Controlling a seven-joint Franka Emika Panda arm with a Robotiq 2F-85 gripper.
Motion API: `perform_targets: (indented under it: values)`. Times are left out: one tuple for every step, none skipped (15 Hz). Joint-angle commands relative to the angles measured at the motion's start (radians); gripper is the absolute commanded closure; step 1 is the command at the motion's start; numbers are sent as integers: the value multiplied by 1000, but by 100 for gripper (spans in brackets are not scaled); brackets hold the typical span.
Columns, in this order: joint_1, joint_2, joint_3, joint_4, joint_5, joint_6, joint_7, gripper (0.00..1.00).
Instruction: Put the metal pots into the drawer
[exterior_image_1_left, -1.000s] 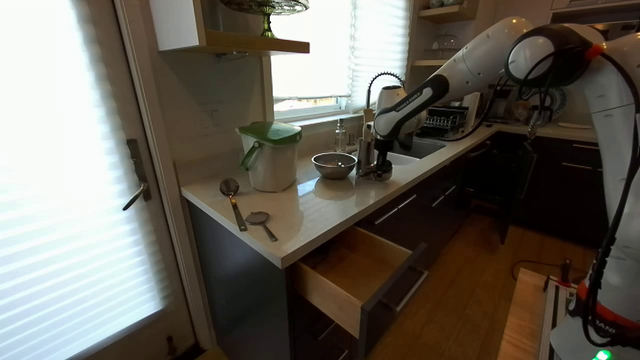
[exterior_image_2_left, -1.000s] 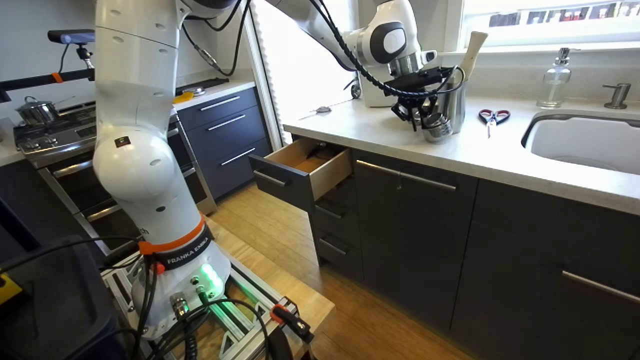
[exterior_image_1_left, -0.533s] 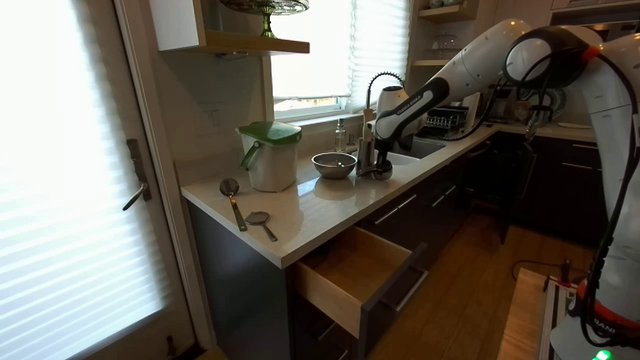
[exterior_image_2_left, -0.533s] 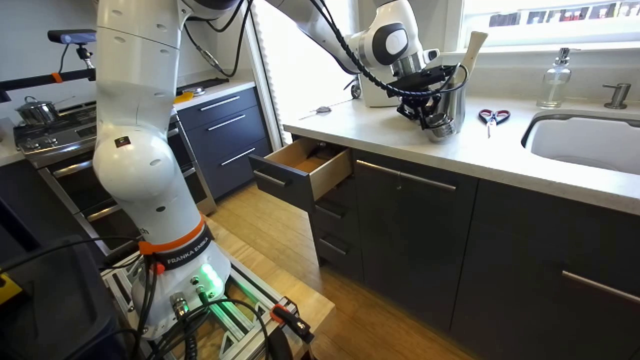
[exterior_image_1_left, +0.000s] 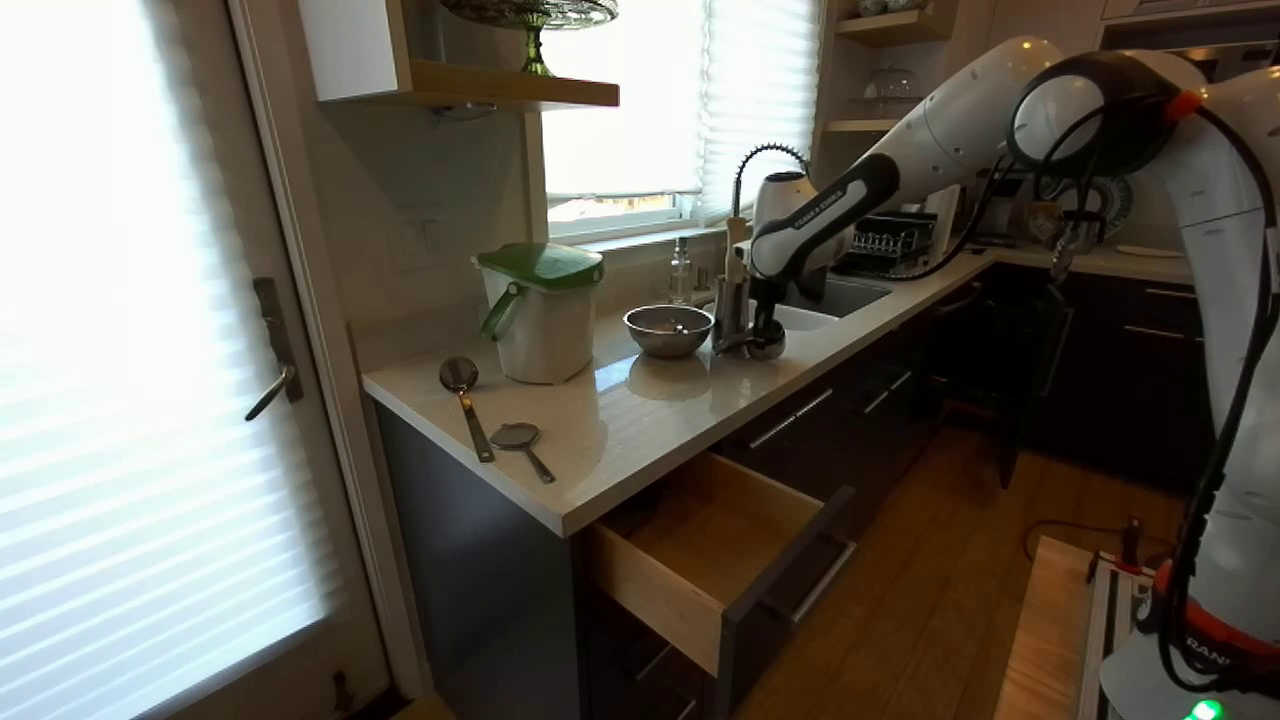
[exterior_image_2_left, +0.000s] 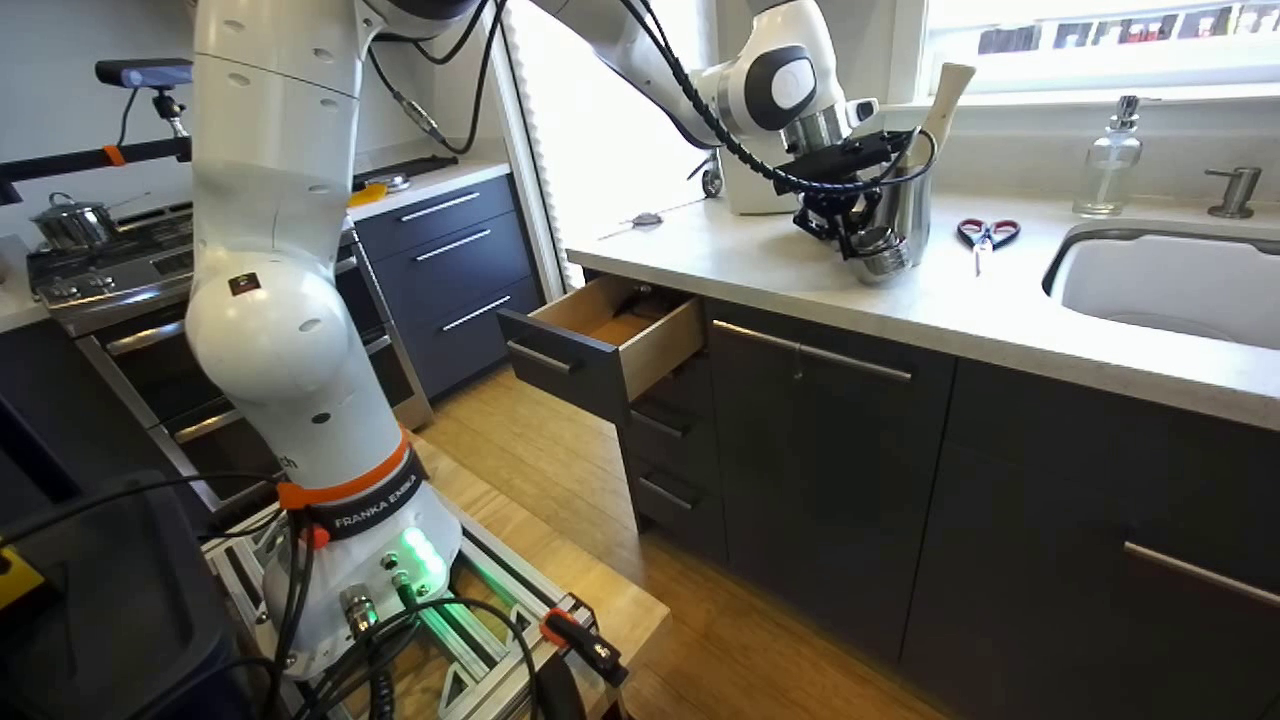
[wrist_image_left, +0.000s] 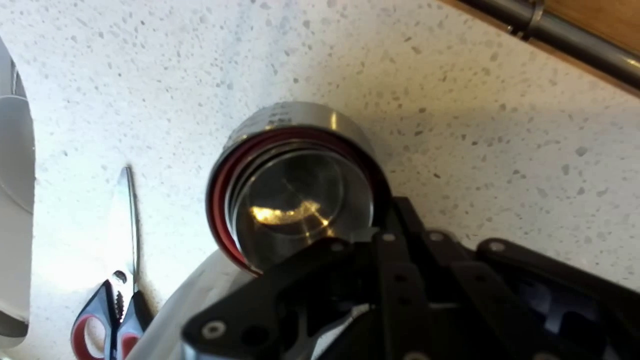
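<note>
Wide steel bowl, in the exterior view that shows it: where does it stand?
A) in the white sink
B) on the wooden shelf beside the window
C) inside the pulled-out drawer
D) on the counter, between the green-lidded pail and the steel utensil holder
D: an exterior view shows the wide steel bowl on the counter, with the green-lidded pail to its left in the picture and the steel utensil holder to its right.
</note>
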Motion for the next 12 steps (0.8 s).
perform_targets:
  values:
    - [-38, -53, 46, -42, 54, -70, -90, 99]
    - [-46, -74, 57, -60, 76, -79, -124, 99]
    - [-50, -89, 62, -72, 96, -92, -150, 99]
    - [-56, -105, 69, -85, 122, -101, -182, 99]
    - [-59, -126, 75, -105, 146, -108, -214, 99]
    - [-61, -147, 80, -126, 172, -114, -251, 99]
    - [-55, -170, 77, -149, 180, -111, -274, 99]
    - [-49, -188, 75, -167, 187, -110, -296, 99]
    - [-44, -206, 73, -187, 195, -104, -321, 99]
    - [-37, -221, 69, -206, 190, -91, -336, 99]
    - [-33, -233, 69, -222, 193, -85, -360, 99]
    - [-27, -245, 66, -239, 191, -75, -378, 99]
